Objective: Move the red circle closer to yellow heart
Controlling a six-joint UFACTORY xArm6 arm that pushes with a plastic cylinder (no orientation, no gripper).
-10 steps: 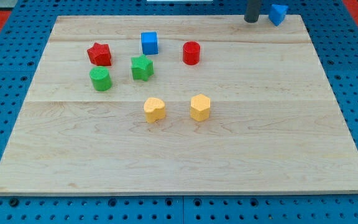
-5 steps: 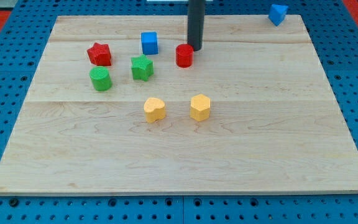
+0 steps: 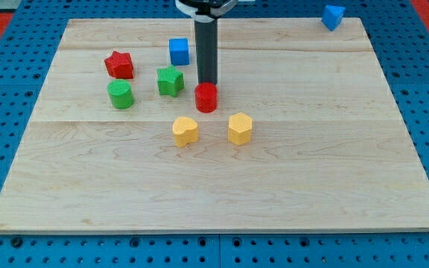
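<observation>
The red circle (image 3: 206, 97) is a short red cylinder standing near the middle of the wooden board (image 3: 334, 149). My tip (image 3: 208, 83) touches its upper edge from the view's top side. The yellow heart (image 3: 185, 131) lies just below and a little left of the red circle, a small gap apart. The rod rises straight up to the view's top edge.
A yellow hexagon (image 3: 240, 128) sits right of the heart. A green star (image 3: 170, 80) and green cylinder (image 3: 121, 94) lie left of the rod. A red star (image 3: 118, 65) and blue cube (image 3: 179, 51) lie further up. A blue block (image 3: 333, 16) sits at the top right corner.
My tip came in from the top right, reached the red circle and pushed it down and left, toward the yellow heart. The other blocks have not moved.
</observation>
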